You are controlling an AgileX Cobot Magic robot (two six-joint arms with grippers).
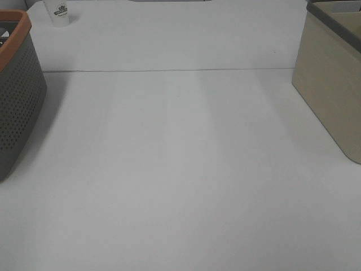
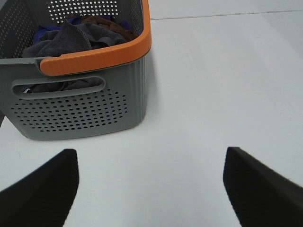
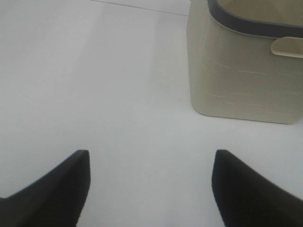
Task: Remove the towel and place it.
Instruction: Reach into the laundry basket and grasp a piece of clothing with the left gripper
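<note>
The charcoal-grey towel (image 2: 66, 40) lies crumpled inside the perforated grey basket (image 2: 80, 113) with an orange rim, on top of other blue and brown cloth. The basket also shows at the left edge of the exterior view (image 1: 20, 107); the towel is hidden there. My left gripper (image 2: 149, 189) is open and empty, a short way back from the basket's near wall, above the table. My right gripper (image 3: 149, 189) is open and empty, above the table, short of the beige bin (image 3: 246, 66). Neither gripper shows in the exterior view.
The beige bin with a dark rim stands at the right edge (image 1: 333, 84). A white paper cup (image 1: 60, 12) stands at the back left. A seam (image 1: 169, 71) runs across the white table between the two containers.
</note>
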